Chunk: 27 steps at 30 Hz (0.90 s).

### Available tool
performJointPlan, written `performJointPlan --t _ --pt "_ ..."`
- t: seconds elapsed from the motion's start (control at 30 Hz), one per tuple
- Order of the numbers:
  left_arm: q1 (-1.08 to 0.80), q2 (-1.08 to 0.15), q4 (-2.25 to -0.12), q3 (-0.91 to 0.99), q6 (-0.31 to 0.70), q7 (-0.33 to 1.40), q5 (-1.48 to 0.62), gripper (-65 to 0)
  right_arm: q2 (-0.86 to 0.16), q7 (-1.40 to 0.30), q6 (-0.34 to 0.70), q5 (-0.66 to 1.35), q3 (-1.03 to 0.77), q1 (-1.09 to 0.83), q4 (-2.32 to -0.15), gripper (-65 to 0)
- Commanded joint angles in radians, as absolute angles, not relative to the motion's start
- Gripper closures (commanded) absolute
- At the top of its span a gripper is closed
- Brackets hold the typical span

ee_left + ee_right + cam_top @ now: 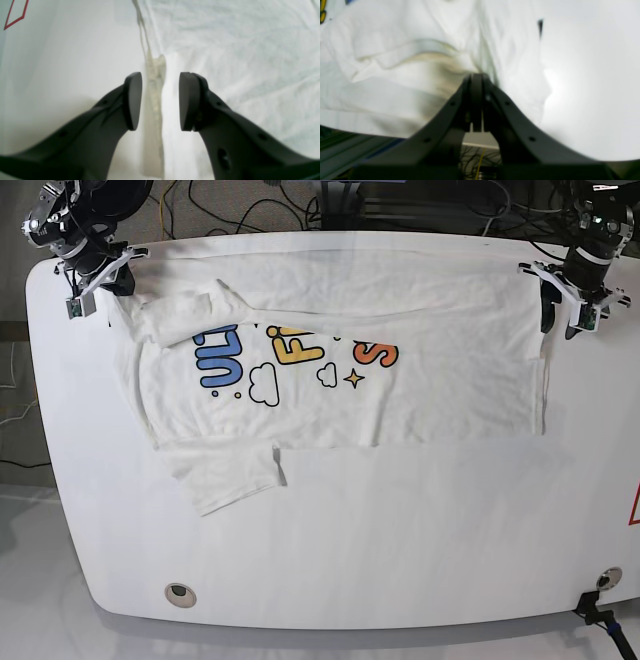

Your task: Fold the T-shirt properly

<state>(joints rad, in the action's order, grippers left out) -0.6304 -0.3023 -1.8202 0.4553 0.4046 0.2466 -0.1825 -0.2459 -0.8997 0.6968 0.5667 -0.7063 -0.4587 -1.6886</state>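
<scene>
The right pincer (476, 77) is clamped on the T-shirt's (420, 395) far shoulder corner while the left pincer (160, 100) stands open astride the hem, readying a two-handed lift off the table (400, 560).

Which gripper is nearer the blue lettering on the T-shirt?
Right. The right gripper sits shut at the T-shirt corner just up-left of the blue lettering; the left gripper, open, is at the opposite hem end.
</scene>
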Motion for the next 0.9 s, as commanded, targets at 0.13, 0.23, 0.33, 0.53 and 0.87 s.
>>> performJointPlan --t 0.13,0.23,0.33,0.53,0.87 --pt "-0.628 -0.312 -1.804 0.447 0.401 0.223 -0.191 -22.8 -0.272 -0.878 0.698 0.575 -0.716 -0.407 -1.601 0.0" --pt "-0.63 -0.312 -1.802 0.447 0.401 0.223 -0.191 -22.8 -0.286 -0.881 0.698 0.582 -0.716 -0.406 -1.612 0.0" --pt "-0.63 -0.312 -1.799 0.447 0.401 0.223 -0.191 -22.7 -0.286 -0.881 0.698 0.582 -0.716 -0.404 -1.62 0.0" --pt "-0.628 -0.312 -1.799 0.44 0.401 0.223 -0.191 -22.7 -0.285 -0.88 0.698 0.578 -0.711 -0.383 -1.581 0.0" --pt "-0.608 -0.312 -1.799 0.44 0.401 0.223 -0.191 -22.7 -0.285 -0.917 0.698 0.57 -0.716 -0.369 -1.698 0.0"
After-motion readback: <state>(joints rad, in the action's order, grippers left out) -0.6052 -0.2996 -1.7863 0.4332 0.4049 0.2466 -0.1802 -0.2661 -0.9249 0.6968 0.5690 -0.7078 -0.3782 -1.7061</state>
